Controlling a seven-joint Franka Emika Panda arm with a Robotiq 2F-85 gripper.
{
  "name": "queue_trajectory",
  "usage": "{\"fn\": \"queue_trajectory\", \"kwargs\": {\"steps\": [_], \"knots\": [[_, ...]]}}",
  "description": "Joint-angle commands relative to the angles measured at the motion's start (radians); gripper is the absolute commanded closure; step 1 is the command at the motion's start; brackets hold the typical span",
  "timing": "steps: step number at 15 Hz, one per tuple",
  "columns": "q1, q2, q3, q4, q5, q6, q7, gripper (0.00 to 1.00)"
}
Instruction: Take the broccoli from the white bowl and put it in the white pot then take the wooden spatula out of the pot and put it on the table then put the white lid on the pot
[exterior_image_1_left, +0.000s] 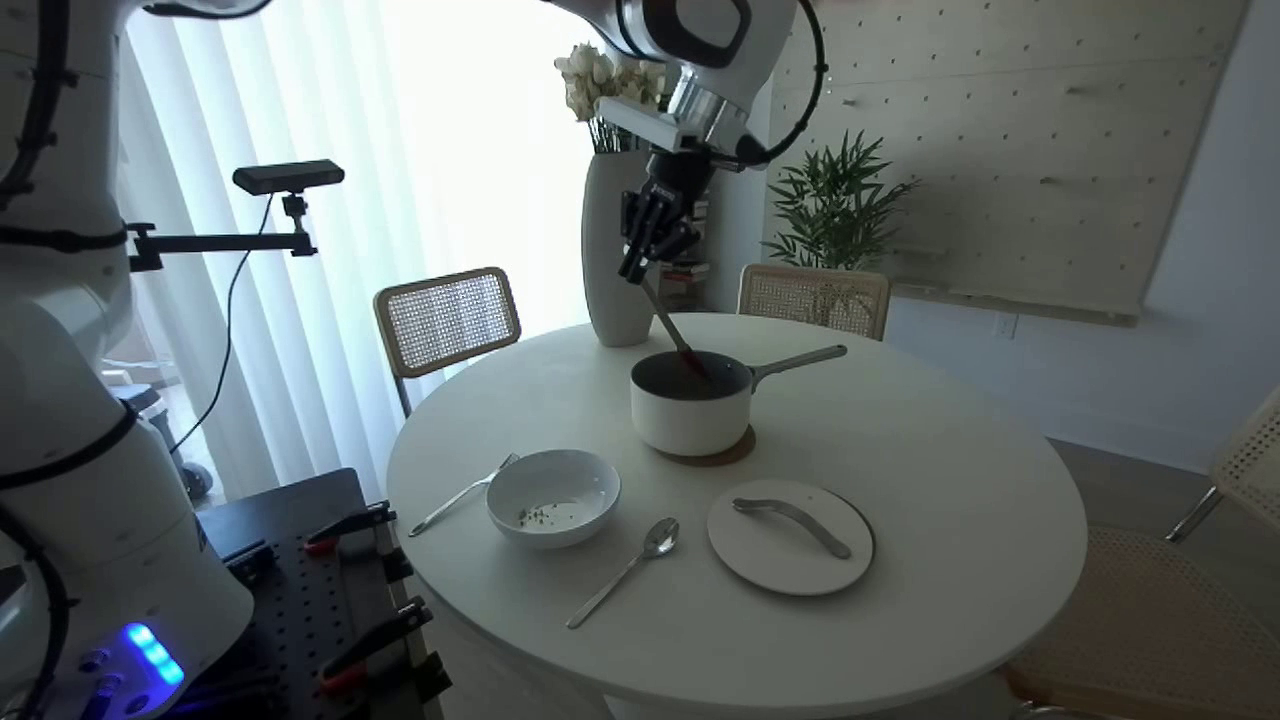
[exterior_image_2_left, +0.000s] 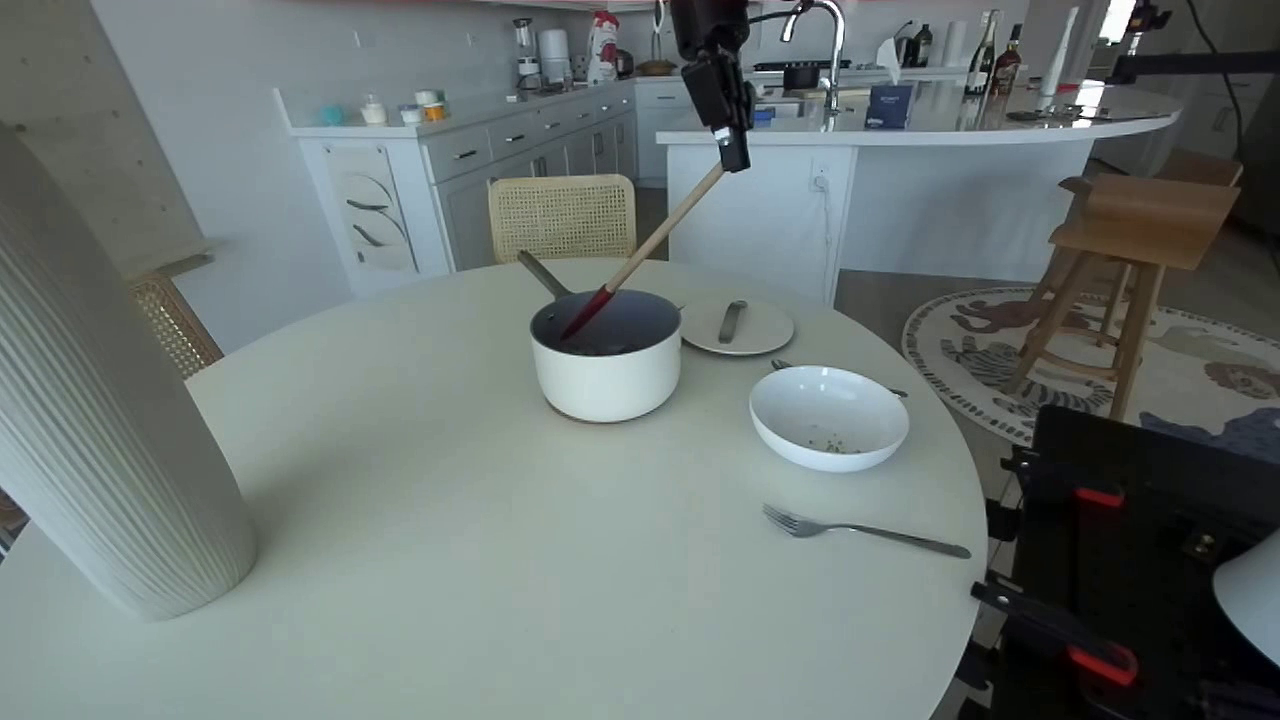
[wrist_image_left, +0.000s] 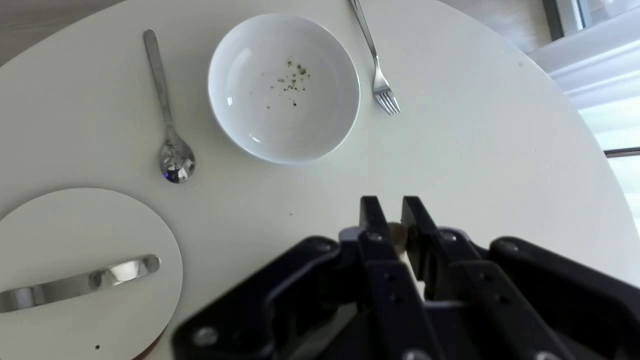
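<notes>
In an exterior view the wooden spatula (exterior_image_2_left: 658, 234) slants from the end effector (exterior_image_2_left: 734, 155) at upper centre down to the left, its red head inside the white pot (exterior_image_2_left: 607, 380) near mid-frame; the next move probably turns on that tilt, with a pull up along the long axis until the head clears the rim; in the wrist view the fingers (wrist_image_left: 371, 213), right of centre, stand narrow, pinching the handle's end between them.

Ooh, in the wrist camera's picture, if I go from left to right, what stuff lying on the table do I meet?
The white lid → the metal spoon → the white bowl → the fork.
</notes>
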Motion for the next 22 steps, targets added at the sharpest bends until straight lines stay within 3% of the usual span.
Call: {"fn": "queue_trajectory", "kwargs": {"steps": [1,12,22], "knots": [[-0.005,0.024,0.006,0.066,0.016,-0.059,0.003,0.96],[0.012,-0.045,0.011,0.051,0.001,-0.052,0.013,0.96],[0.080,-0.189,0.043,-0.037,-0.036,0.005,-0.008,0.96]]}}
